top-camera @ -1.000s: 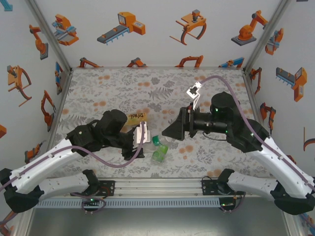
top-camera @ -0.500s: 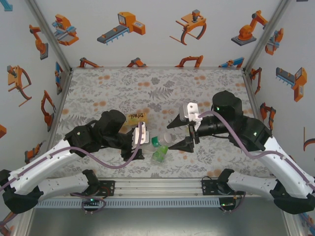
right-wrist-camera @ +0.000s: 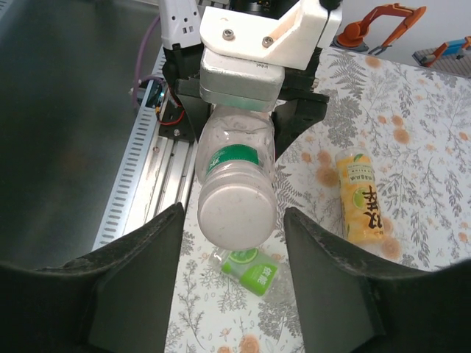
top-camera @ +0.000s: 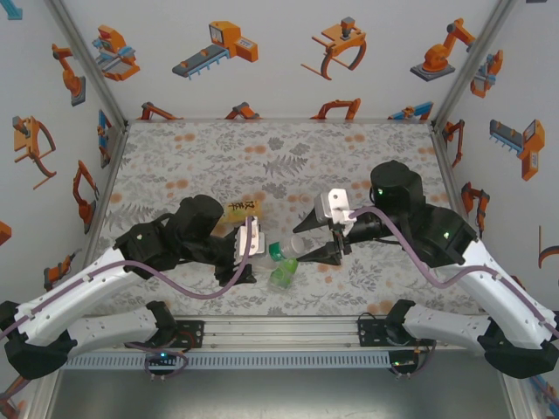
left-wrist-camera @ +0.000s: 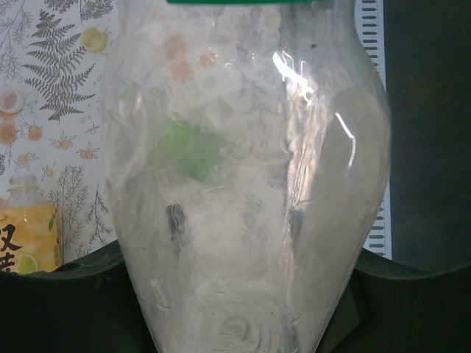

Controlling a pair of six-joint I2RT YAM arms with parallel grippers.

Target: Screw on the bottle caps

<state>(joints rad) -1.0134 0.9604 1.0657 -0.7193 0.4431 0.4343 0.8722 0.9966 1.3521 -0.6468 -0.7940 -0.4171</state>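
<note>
Here, the left claw (right-wrist-camera: 243,121) is closed on the clear bottle (right-wrist-camera: 235,184), held above the worktop (top-camera: 218,157). The right claw (top-camera: 301,243) is about half open, one finger at each side of the bottle's pale round end. Contact cannot be told, nor whether that end is capped. In the right wrist view the green bottle (right-wrist-camera: 250,271) and the amber bottle (right-wrist-camera: 358,198) are seen lying on the worktop. The left wrist view cuts the amber one off.

The right fingers (right-wrist-camera: 140,287) have swung round and moved in around the clear bottle (right-wrist-camera: 235,187).
</note>
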